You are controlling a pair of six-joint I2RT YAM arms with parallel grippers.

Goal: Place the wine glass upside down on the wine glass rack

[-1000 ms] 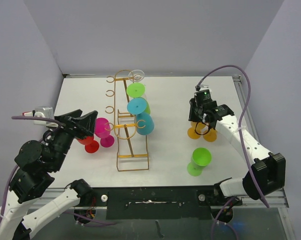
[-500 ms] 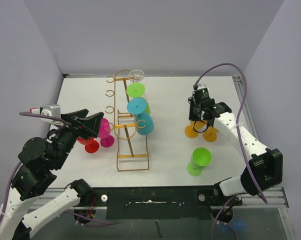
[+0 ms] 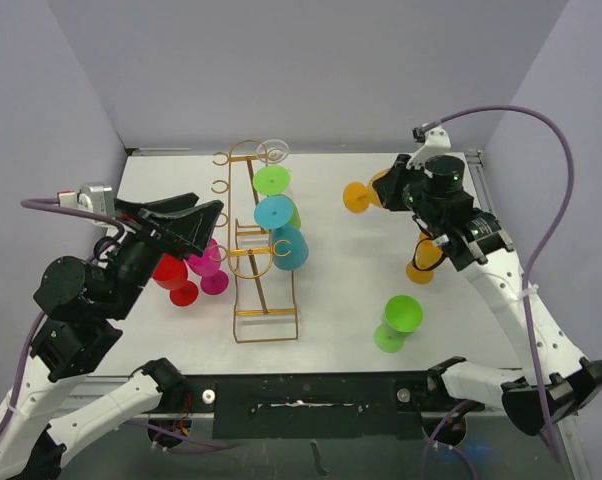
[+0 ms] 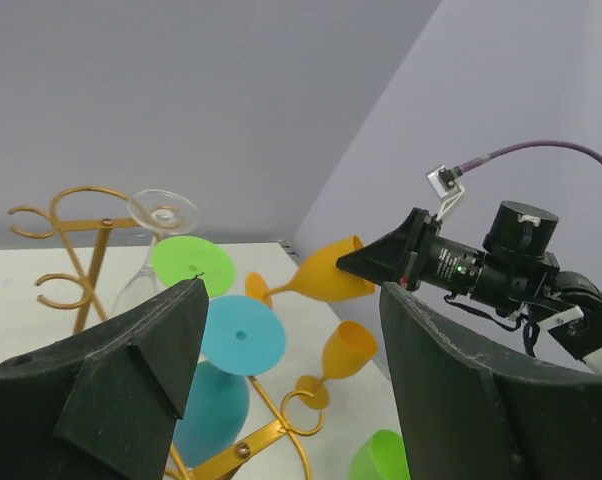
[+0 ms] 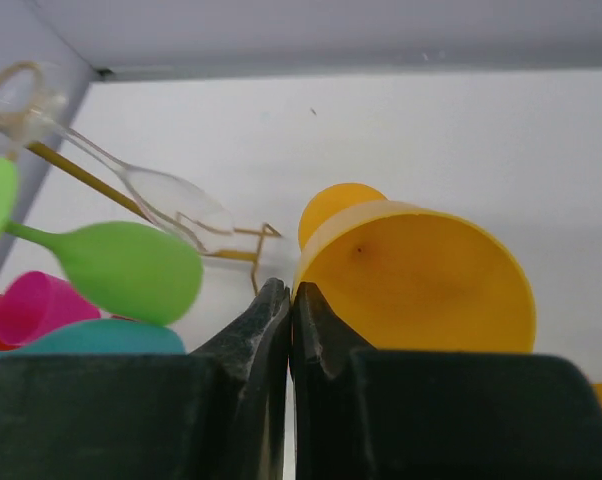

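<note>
Orange wine glass, rim clamped by the right gripper, tilts aloft right of the wine glass rack, its facing hooks crowded with green and teal glasses; left gripper gapes

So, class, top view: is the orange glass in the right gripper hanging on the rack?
No: the right gripper holds the orange glass tilted, to the right of the rack and apart from it.
</note>
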